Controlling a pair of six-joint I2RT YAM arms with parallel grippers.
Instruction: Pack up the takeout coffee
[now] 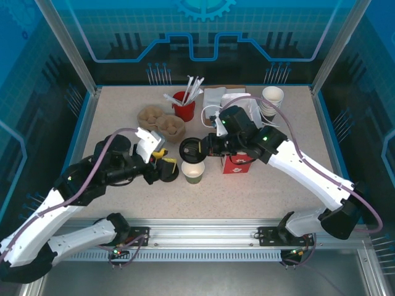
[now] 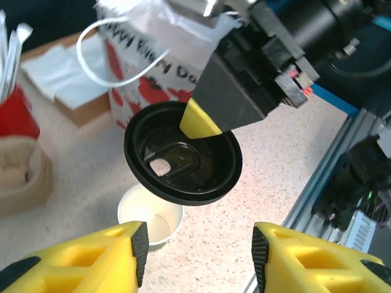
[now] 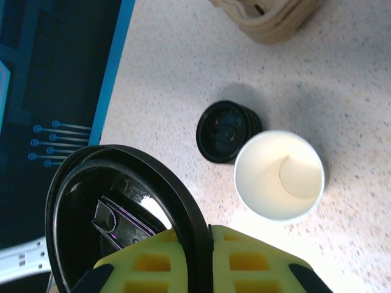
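Note:
The takeout coffee's cup [image 1: 192, 172] stands upright and lidless on the table, with olive sides and a white inside [image 3: 280, 176]. A round black lid [image 1: 192, 150] hangs tilted just above and behind it, top side toward the left wrist camera [image 2: 183, 155]. My right gripper [image 3: 211, 244] is shut on the lid's rim [image 3: 116, 213]; one of its yellow fingers [image 2: 198, 119] shows against the lid. My left gripper [image 2: 198, 250] is open with nothing between its pads, a little short of the lid and above the cup [image 2: 149, 220]. From above, the left gripper [image 1: 162, 157] is left of the cup.
The red-and-white bag [image 1: 237, 163] stands right of the cup, behind the right gripper. A stack of black lids [image 1: 166, 171] lies left of the cup. Cardboard cup carriers [image 1: 162, 123], a red straw holder [image 1: 184, 106] and stacked lidless cups [image 1: 271, 102] sit at the back.

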